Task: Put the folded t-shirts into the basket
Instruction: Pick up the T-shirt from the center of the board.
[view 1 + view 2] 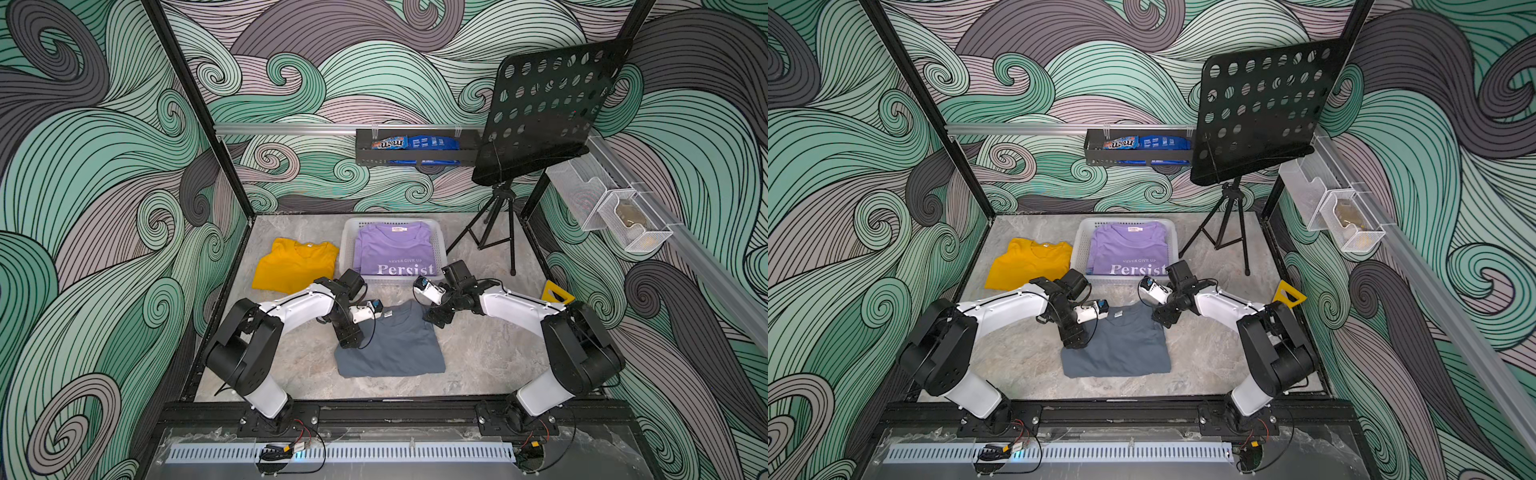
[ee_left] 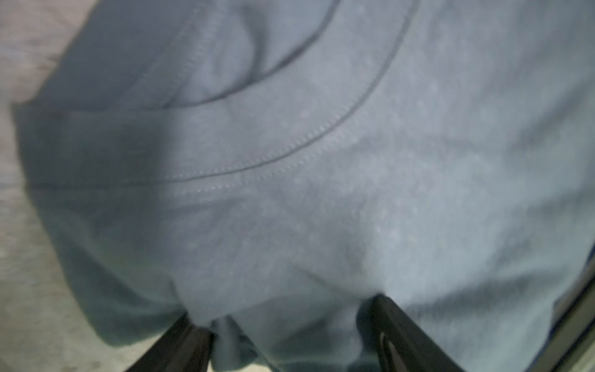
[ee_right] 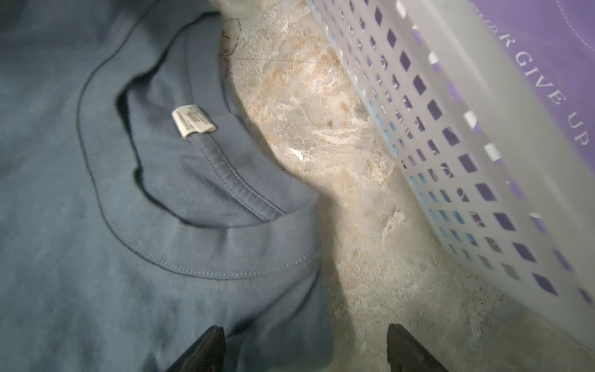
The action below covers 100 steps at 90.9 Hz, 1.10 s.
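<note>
A slate grey folded t-shirt (image 1: 395,349) (image 1: 1121,351) lies at the front middle of the table, collar toward the basket. My left gripper (image 1: 348,341) (image 1: 1073,341) (image 2: 285,312) is down on its left shoulder edge, jaws wide open with grey cloth bunched between them. My right gripper (image 1: 436,321) (image 1: 1163,319) (image 3: 305,327) is open at the shirt's right shoulder corner, one finger over cloth and one over bare table. The white basket (image 1: 348,245) (image 3: 450,180) holds the lavender "Persist" shirt (image 1: 395,255); light blue cloth shows through its lattice. A mustard shirt (image 1: 296,266) lies left of the basket.
A black music stand on a tripod (image 1: 496,226) stands at the back right, one leg near the basket. A black rack with snack bags (image 1: 415,150) hangs on the back wall. White wire mesh bins (image 1: 611,214) hang on the right wall. A yellow triangle (image 1: 557,293) lies by the right arm.
</note>
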Motion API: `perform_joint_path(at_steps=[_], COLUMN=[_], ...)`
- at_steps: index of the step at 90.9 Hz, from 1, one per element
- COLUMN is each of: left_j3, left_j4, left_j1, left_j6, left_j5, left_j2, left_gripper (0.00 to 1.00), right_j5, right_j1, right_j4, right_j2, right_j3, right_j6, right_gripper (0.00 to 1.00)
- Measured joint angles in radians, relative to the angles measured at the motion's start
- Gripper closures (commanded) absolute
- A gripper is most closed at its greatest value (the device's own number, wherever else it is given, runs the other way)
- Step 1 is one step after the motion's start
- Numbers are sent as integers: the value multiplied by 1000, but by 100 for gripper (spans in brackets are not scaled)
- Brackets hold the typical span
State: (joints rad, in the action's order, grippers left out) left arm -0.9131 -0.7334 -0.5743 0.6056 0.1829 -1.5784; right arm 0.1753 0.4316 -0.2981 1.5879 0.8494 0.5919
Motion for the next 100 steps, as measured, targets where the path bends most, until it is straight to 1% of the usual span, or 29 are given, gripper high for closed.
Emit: perform_joint_path(at_steps=[11,29,39,53,71,91,96,100], left_j3=[5,-34,-57,-89,-101,-104,-106,-106], left_j4=[-26,-3,2,1,-11,-7,-7,-6], left_j1=[-6,62,87,90,90,89,88,87], left_j6=[-17,-81,-104,-122,-123,-115,-111,-109], left_j5=[-5,-37,-60,-69,-51,-40,-40,-41], left_j2=[67,80,43,-48,-109,-142,-146,-147], left_gripper=[18,13,11,7,7,12,15,20], right_j5=[10,17,17,16,15,14,17,18], right_j1=[2,66,90,91,98,104,106,108], right_j4=[0,-15,-16,-20,-16,-5,-2,1], right_j2=[-4,11,49,97,124,126,126,127], right_j3=[0,17,45,55,55,50,47,45], right_j6=[5,8,9,14,14,9,5,3], right_gripper=[14,10,8,8,12,18,21,23])
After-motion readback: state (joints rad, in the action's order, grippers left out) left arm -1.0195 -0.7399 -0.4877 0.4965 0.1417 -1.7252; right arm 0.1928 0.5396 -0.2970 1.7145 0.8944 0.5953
